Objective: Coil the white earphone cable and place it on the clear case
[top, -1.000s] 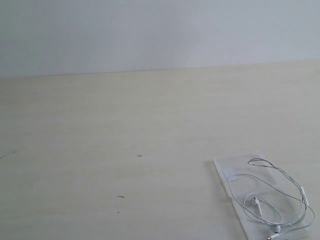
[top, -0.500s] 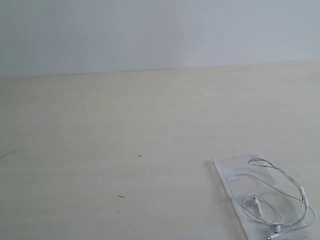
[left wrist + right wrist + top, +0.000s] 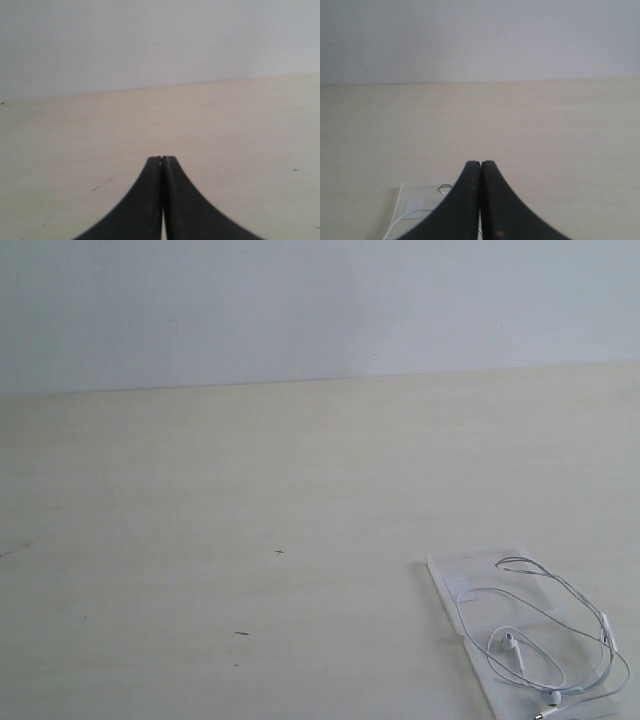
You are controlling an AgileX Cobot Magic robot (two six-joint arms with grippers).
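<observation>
With left gripper (image 3: 162, 161) and right gripper (image 3: 480, 164) pinched together empty, I'd part the right before tidying the white earphone cable (image 3: 510, 642) just ahead on the clear case (image 3: 450, 575).

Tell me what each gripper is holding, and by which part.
Nothing is held. The left gripper and right gripper are both shut on nothing; the white earphone cable lies on the clear case, untouched.
</observation>
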